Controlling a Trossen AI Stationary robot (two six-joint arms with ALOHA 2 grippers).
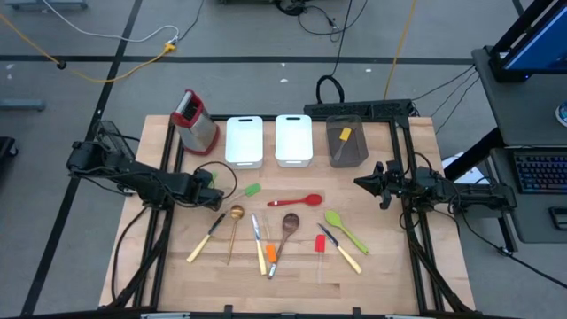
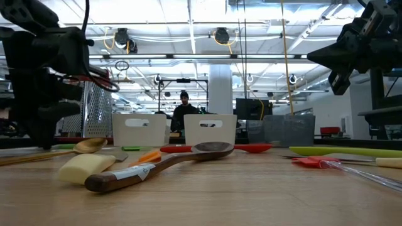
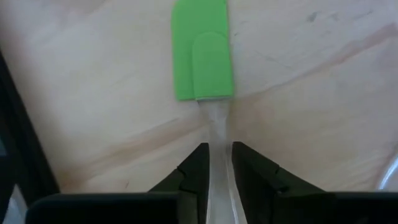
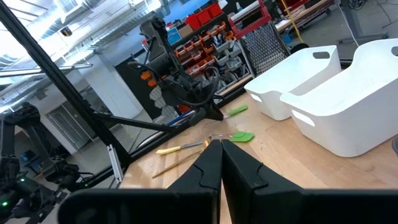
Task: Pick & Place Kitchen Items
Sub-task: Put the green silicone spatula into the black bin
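Note:
A green spatula [image 1: 252,190] with a clear handle lies flat on the wooden table, left of centre. My left gripper [image 1: 215,197] points steeply down at its handle. In the left wrist view the two dark fingers stand narrowly apart [image 3: 219,155], one on each side of the clear handle [image 3: 216,124], with the green blade [image 3: 202,50] beyond them. My right gripper [image 1: 361,182] hangs above the table's right side, pointing level toward the left, its fingers shut on nothing [image 4: 221,155]. Several other utensils lie in the near middle of the table. My left gripper comes from above, slanting, with its fingers [image 3: 198,168] straddling the clear handle [image 3: 217,163], near the blade and across it. Whether the fingers touch the handle cannot be told. The spatula lies flat on the table.
A red spoon [image 1: 297,201], gold spoon [image 1: 235,226], wooden spoon [image 1: 286,229], light green spoon [image 1: 344,229], red spatula [image 1: 320,244] and cream-handled knives [image 1: 205,237] lie near. At the far edge stand a grater [image 1: 195,120], two white trays [image 1: 244,140] and a grey tray [image 1: 347,152] holding a yellow spatula.

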